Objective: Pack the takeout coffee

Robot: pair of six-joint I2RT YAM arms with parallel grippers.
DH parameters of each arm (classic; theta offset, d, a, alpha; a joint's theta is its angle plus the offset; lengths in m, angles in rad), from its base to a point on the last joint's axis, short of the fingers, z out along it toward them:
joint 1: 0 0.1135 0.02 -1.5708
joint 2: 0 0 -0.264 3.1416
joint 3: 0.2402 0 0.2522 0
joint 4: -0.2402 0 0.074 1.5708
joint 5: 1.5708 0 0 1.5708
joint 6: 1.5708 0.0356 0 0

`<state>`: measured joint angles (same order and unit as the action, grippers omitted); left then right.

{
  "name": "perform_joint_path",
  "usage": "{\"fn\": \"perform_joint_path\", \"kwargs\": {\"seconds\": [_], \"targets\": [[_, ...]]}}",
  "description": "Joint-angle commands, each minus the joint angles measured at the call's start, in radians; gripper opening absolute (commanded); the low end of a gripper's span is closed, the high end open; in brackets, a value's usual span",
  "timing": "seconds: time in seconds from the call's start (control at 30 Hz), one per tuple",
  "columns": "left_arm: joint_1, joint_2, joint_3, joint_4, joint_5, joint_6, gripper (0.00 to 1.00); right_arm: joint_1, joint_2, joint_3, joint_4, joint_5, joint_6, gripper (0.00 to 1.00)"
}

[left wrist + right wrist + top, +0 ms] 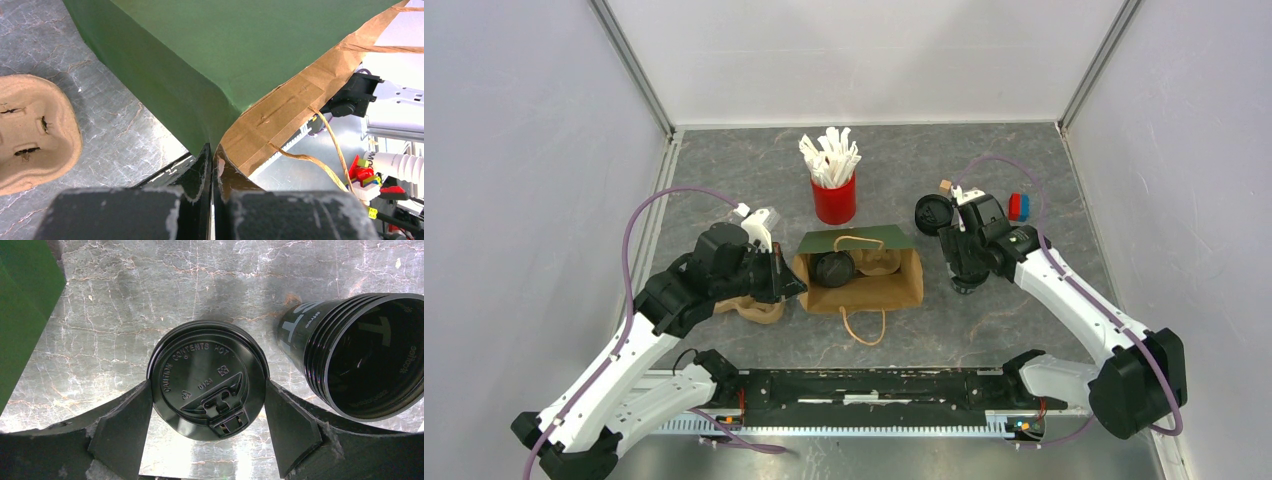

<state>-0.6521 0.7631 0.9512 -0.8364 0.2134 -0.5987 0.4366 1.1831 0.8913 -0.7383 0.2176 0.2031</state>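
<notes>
While our left pincer (212,165) clamps the green bag (200,50) by its rim, our right pincer (207,390) stands spread astride the lid (200,360) on a standing cup; a stack of black cups stands upright just beside.

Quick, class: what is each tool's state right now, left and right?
Left tool: closed, pinching the edge of the green paper bag.
Right tool: open, its fingers flanking the black lid.
</notes>
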Motion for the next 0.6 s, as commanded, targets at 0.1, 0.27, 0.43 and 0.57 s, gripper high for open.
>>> {"fn": "perform_joint_path", "kwargs": {"seconds": [0.1,0.27,0.43,0.57], "targets": [[0.0,-0.003,0.014,0.017,0.016,-0.028,0.02,-0.003,-0.012,0.017,-0.02,0.016,-0.03,0.8],[0.0,-0.005,0.014,0.017,0.014,-0.028,0.02,-0.003,-0.013,0.071,-0.044,0.0,-0.05,0.79],[0.0,-0.003,0.016,0.016,0.014,-0.027,0.02,-0.002,-0.012,0.19,-0.108,-0.019,-0.099,0.78],[0.0,-0.004,0.017,0.017,0.011,-0.034,0.02,0.0,-0.036,0.304,-0.171,-0.047,-0.152,0.78]]}}
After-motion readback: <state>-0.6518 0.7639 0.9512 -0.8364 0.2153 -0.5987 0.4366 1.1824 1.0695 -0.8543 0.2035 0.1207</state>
